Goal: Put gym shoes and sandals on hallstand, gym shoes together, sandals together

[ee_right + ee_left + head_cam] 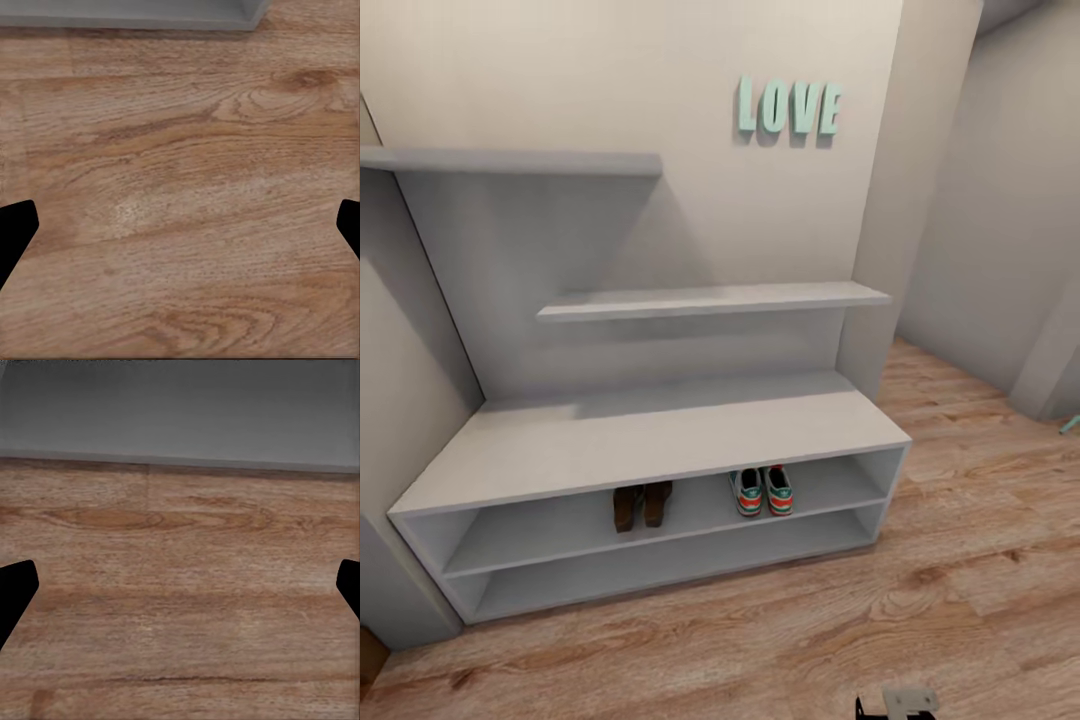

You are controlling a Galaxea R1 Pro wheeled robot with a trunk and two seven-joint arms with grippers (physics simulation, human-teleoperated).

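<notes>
Wood-plank corridor floor (960,560) lies bare before us; our left pincer (180,585) and right pincer (180,225) gape wide over it, holding nothing. On the hallstand's (660,440) upper open shelf, the sandals (642,503) sit paired, the gym shoes (762,490) paired nearby. Mint LOVE letters (790,107) hang above.

Sandals (642,504) and gym shoes (762,491), paired, on hallstand's (660,440) upper shelf.

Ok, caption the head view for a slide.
Sandals and gym shoes paired on the shoe rack's upper shelf.
</notes>
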